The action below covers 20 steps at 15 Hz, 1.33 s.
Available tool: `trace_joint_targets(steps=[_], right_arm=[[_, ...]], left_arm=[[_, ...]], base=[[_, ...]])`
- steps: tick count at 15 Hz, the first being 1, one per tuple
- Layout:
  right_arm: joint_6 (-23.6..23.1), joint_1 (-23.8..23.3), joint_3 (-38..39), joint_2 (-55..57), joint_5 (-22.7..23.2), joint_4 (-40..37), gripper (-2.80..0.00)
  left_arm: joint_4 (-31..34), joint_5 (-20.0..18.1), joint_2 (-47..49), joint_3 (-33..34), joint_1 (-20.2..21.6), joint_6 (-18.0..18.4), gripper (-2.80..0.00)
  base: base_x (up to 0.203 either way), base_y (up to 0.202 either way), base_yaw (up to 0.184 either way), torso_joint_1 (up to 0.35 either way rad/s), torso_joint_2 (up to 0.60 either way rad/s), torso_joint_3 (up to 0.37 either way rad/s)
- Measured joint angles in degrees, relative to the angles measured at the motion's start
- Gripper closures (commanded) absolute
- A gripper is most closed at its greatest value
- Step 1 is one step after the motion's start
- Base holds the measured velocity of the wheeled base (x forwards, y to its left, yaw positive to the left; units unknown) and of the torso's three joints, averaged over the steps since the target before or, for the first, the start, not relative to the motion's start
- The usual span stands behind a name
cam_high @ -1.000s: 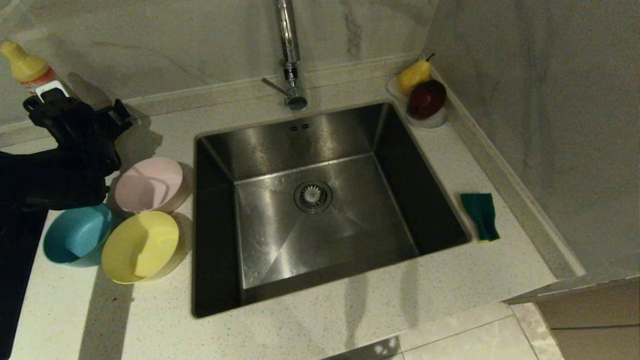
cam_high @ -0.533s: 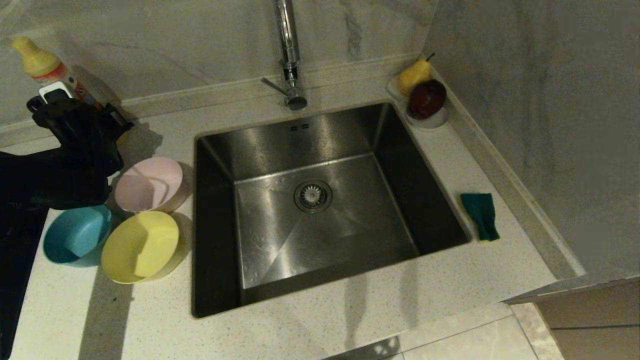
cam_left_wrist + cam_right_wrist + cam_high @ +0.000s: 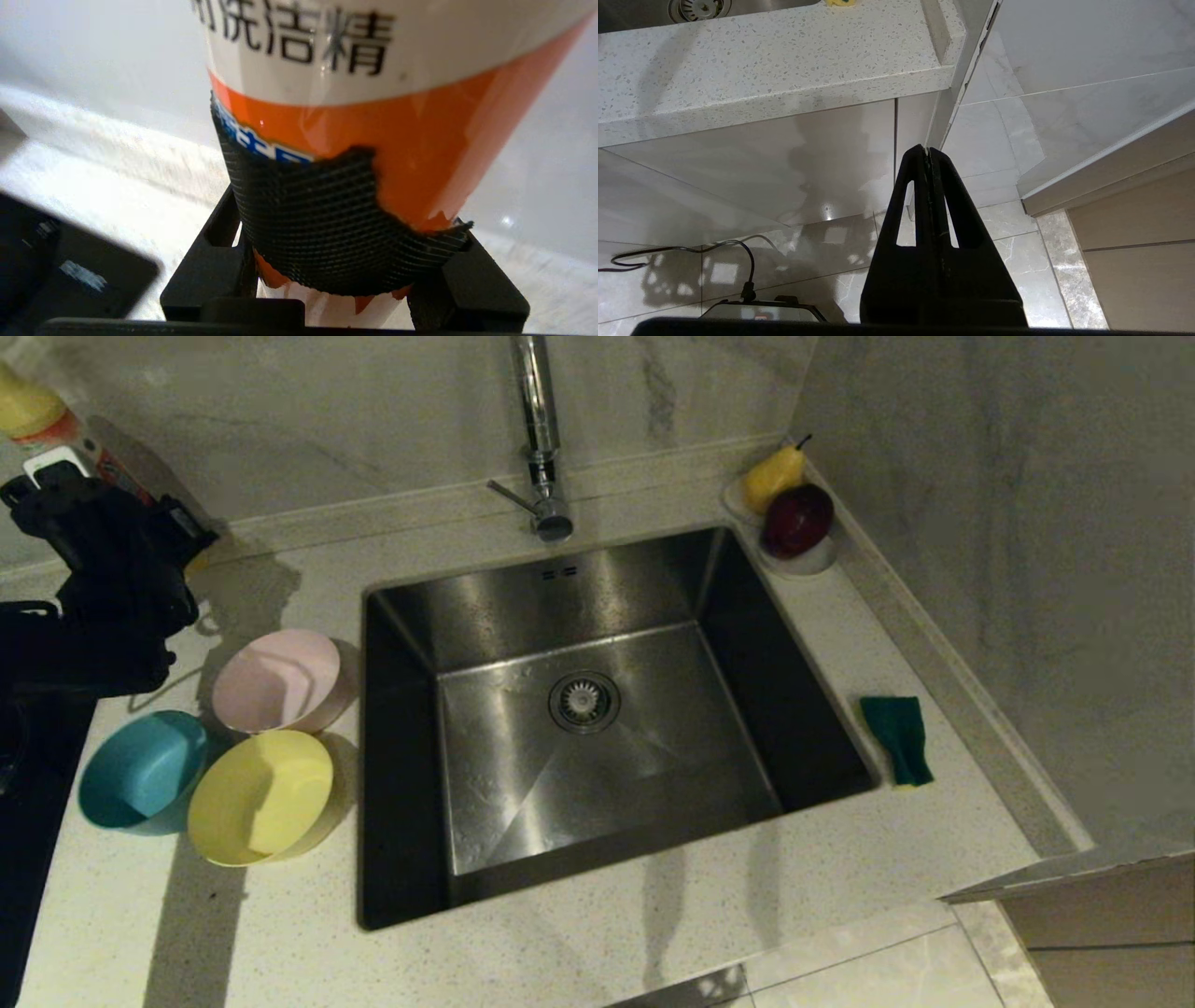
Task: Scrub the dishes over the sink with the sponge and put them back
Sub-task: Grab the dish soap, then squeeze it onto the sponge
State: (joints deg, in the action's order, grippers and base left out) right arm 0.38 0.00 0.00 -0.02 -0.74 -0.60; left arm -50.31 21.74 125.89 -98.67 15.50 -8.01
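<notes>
Three bowls sit on the counter left of the sink [image 3: 485, 616]: pink [image 3: 277, 679], blue [image 3: 140, 770] and yellow [image 3: 261, 796]. The green sponge [image 3: 896, 737] lies on the counter right of the basin. My left gripper [image 3: 107, 504] hangs above the far left of the counter, behind the bowls, shut on an orange-and-white detergent bottle [image 3: 28, 411] with a yellow cap. In the left wrist view the bottle [image 3: 373, 116] sits between the two fingers of the gripper [image 3: 341, 242], a black mesh band round its lower part. My right gripper [image 3: 928, 151] is parked below the counter edge, shut and empty.
A tall chrome tap [image 3: 537, 429] stands behind the sink. A white dish [image 3: 808, 563] with a pear and a dark red apple sits in the back right corner. Marble walls close the back and right. A dark surface [image 3: 28, 859] borders the counter's left edge.
My left gripper has closed on the detergent bottle and carried it up and to the left in the head view. Bowls, sponge and right arm have not moved.
</notes>
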Motion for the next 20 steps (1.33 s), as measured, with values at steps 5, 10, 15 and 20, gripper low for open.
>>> trace_joint_targets(steps=[5,10,15,20], right_arm=[[0.0,0.0,0.0,0.0,0.0,-0.02,0.0],[0.0,0.0,0.0,0.0,0.01,0.0,0.0],[0.02,0.0,0.0,0.0,-0.04,0.0,0.0],[-0.02,0.0,0.0,0.0,0.01,0.0,0.0]], left_arm=[[9.11,0.95,-9.02,0.74,0.09,-1.1,0.0],[23.34,0.78,-21.54,4.7,-0.49,-3.96,0.0],[29.95,0.86,-36.36,13.19,-9.66,0.28,0.0],[32.84,0.78,-51.1,24.51,-25.37,12.83,0.0]], base=[[0.0,0.0,0.0,0.0,0.0,0.0],[0.0,0.0,0.0,0.0,0.0,0.0],[0.0,0.0,0.0,0.0,0.0,0.0],[0.0,0.0,0.0,0.0,0.0,0.0]])
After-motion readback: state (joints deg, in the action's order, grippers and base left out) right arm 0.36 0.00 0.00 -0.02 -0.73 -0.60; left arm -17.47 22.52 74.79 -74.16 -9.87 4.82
